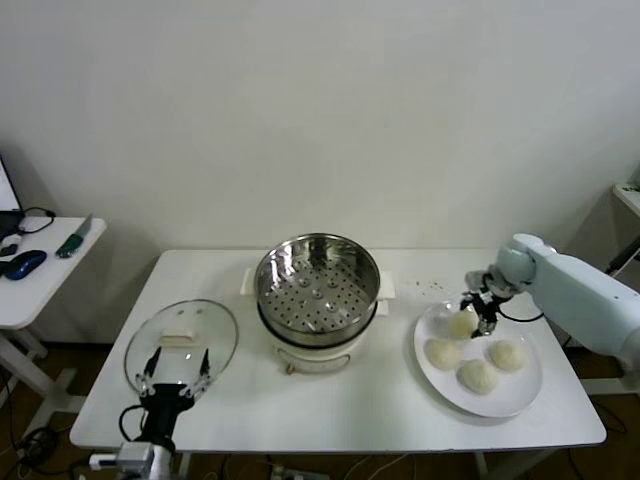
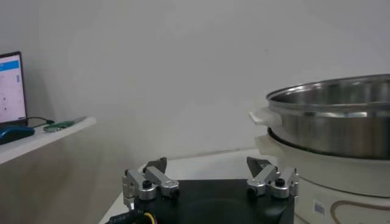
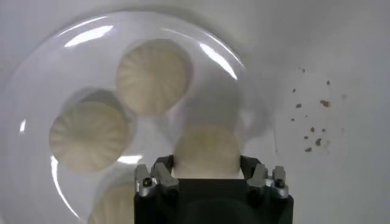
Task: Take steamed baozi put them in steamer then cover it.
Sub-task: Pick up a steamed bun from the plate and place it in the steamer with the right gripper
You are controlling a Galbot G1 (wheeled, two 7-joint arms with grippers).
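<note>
My right gripper (image 1: 476,314) is open around one steamed baozi (image 1: 462,323) at the far left part of the white plate (image 1: 520,400); in the right wrist view the bun (image 3: 206,149) fills the gap between both fingers. Three more baozi (image 1: 478,376) lie on the plate, two of them plain in the right wrist view (image 3: 152,76). The steamer (image 1: 318,283) stands empty on its white pot base at the table's middle, and its side shows in the left wrist view (image 2: 332,122). The glass cover (image 1: 210,330) lies flat at the left. My left gripper (image 1: 178,372) hangs open at the cover's near edge, holding nothing (image 2: 210,173).
Brown crumbs (image 1: 430,285) dot the table behind the plate's left part. A low side table (image 1: 40,285) at the far left carries a mouse, a green-handled tool and a screen's edge. The plate sits close to the table's right front corner.
</note>
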